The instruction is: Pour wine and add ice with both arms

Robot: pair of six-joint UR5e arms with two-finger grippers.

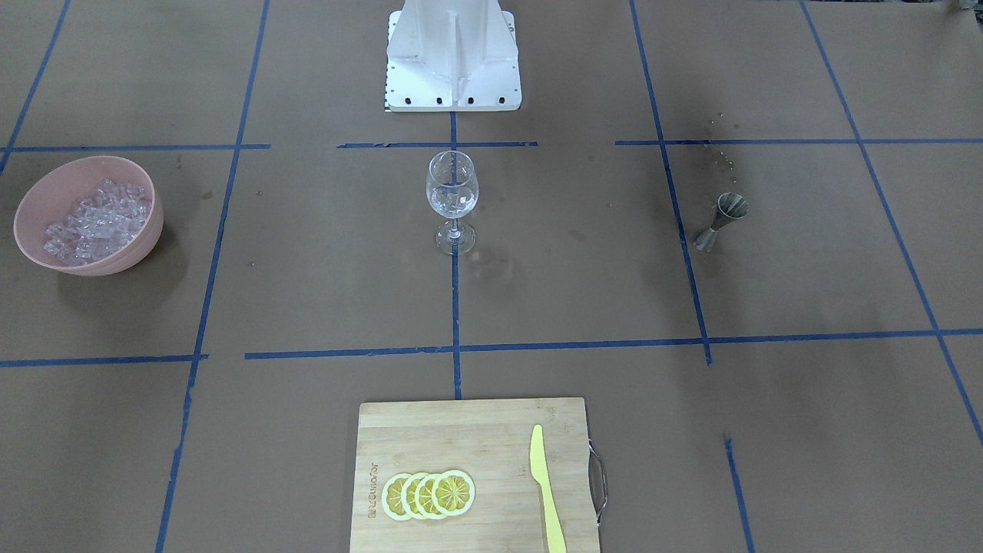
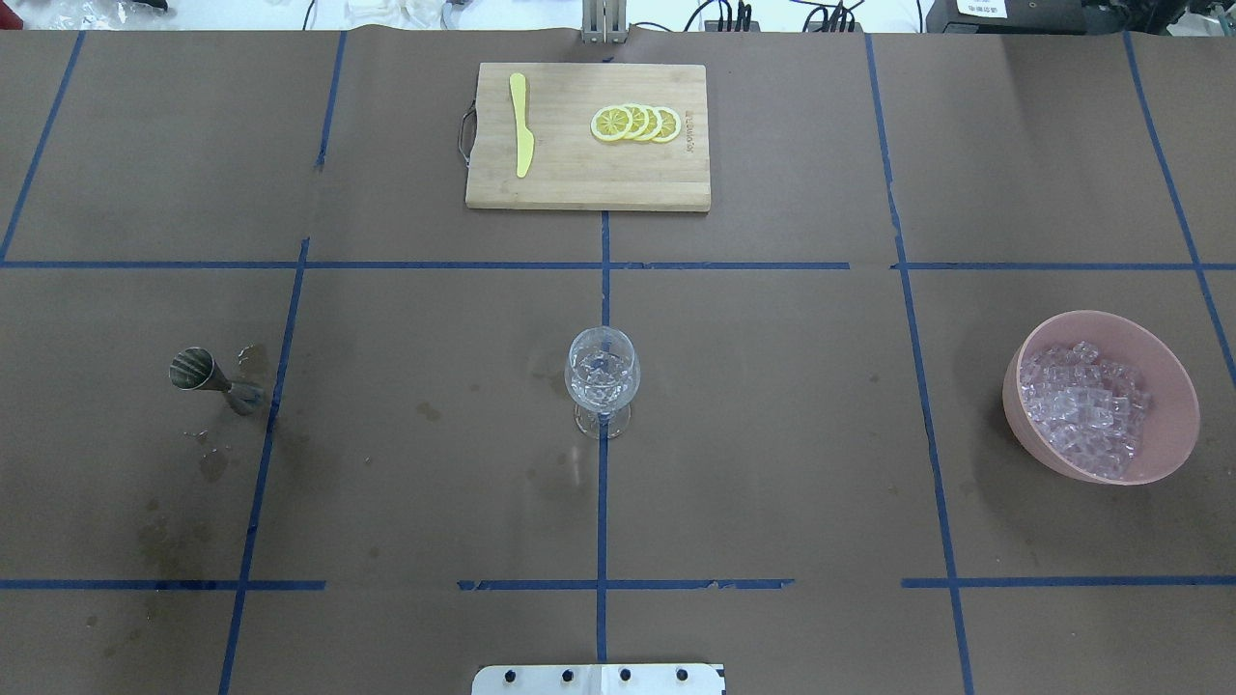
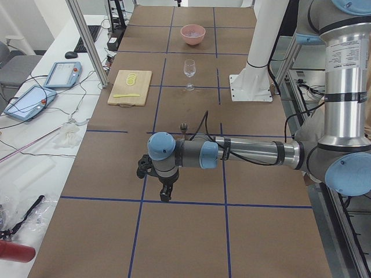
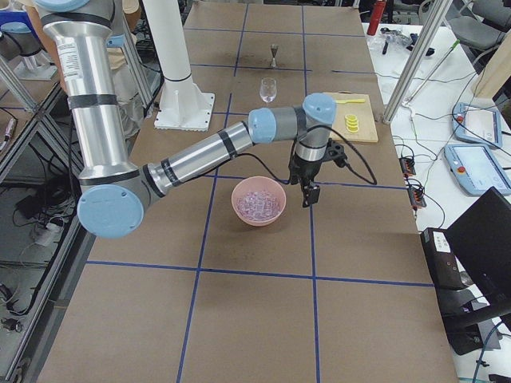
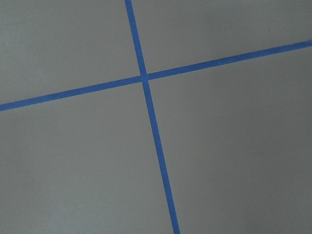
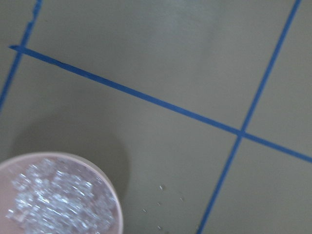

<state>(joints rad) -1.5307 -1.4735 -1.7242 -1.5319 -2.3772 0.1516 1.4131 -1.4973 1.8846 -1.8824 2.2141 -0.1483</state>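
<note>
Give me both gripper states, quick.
Left gripper: cannot tell; it shows only in a side view.
Right gripper: cannot tell; side view only, beside the bowl of ice.

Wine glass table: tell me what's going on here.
Neither arm appears to hold anything. The wine glass stands mid-table with some ice inside; any liquid is too faint to tell. The left arm's gripper hangs over bare table, away from the metal jigger. The right arm's gripper hangs just beside the pink bowl, which is full of more ice. Whether their fingers are open cannot be told.
</note>
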